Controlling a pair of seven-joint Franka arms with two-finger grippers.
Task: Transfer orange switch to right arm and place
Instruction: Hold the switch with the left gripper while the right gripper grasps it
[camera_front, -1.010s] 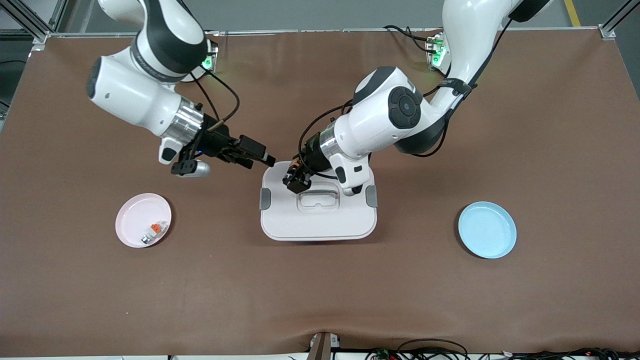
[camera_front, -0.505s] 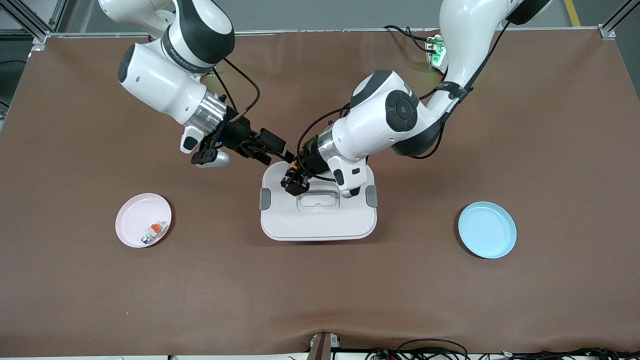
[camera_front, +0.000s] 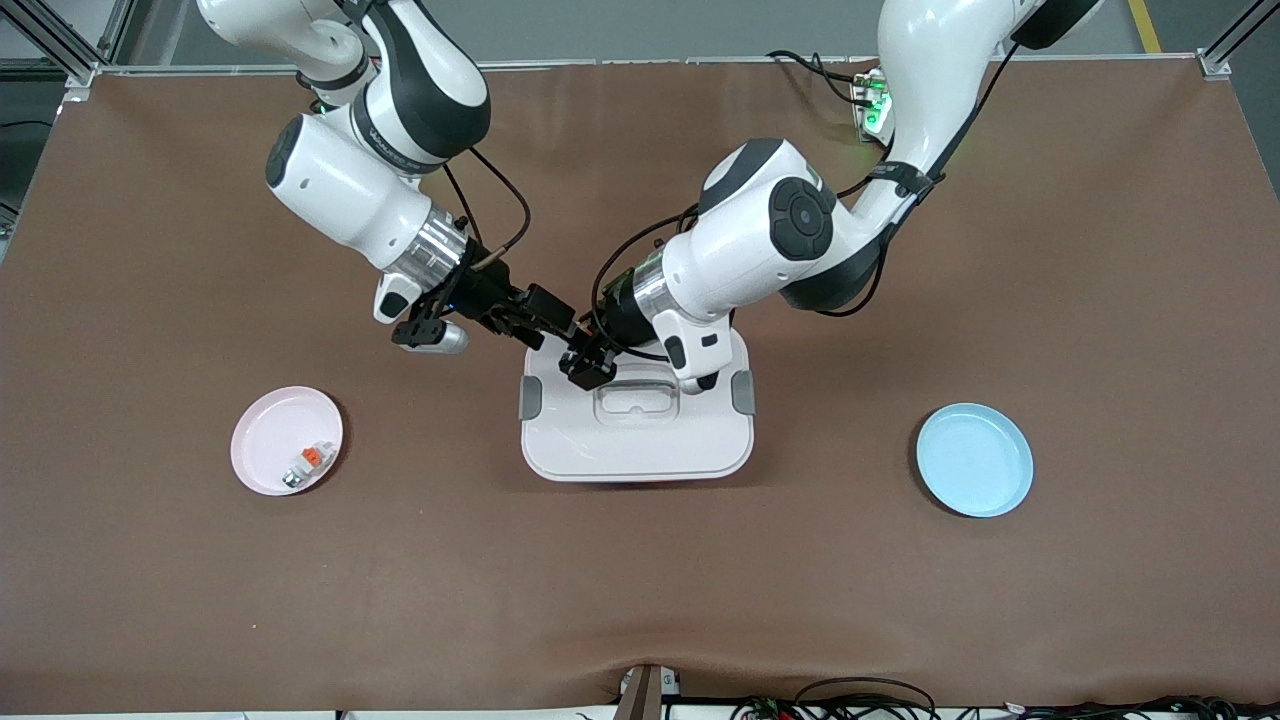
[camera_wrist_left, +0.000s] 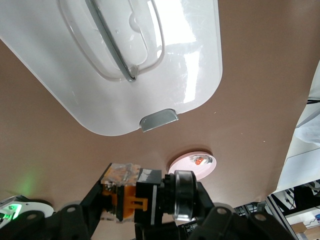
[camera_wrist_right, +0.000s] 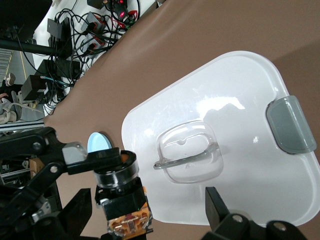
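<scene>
White lid (camera_front: 640, 440) mid-surface. Over its edge nearest the bases, left gripper (camera_front: 588, 362) clamped on switch (camera_wrist_right: 122, 200); right gripper (camera_front: 556, 330) spread wide either side of it, not gripping. Pink plate (camera_front: 262, 440) toward the right arm's end.

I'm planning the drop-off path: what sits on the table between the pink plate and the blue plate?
In the front view, only the white lidded box with grey latches lies between the pink plate and the blue plate; the rest is bare brown mat.

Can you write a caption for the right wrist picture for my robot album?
Left gripper holds the orange switch over the white lidded box while the open right gripper reaches around it.
</scene>
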